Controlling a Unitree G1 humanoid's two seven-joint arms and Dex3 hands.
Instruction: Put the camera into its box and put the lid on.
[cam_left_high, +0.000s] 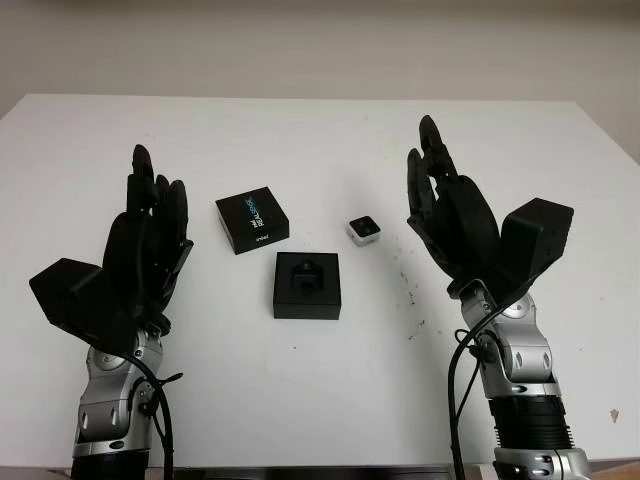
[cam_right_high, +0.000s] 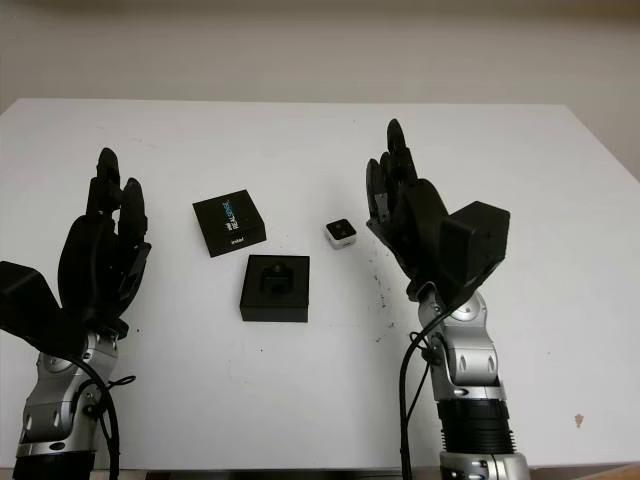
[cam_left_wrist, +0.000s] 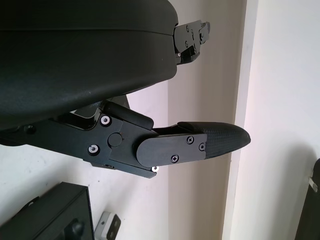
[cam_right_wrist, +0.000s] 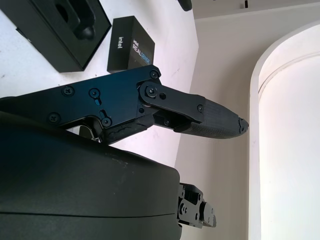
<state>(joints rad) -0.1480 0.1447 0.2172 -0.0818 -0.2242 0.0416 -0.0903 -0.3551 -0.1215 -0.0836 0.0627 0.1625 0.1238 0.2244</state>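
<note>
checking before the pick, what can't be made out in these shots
- Camera: too small in the eye views to tell which face is up; in the left wrist view the picture edge cuts it off.
- Box: its dark insert hides the recess shape.
- Lid: small print below the logo is too small to read.
- Left hand and right hand, both open above the table: palms face away.
</note>
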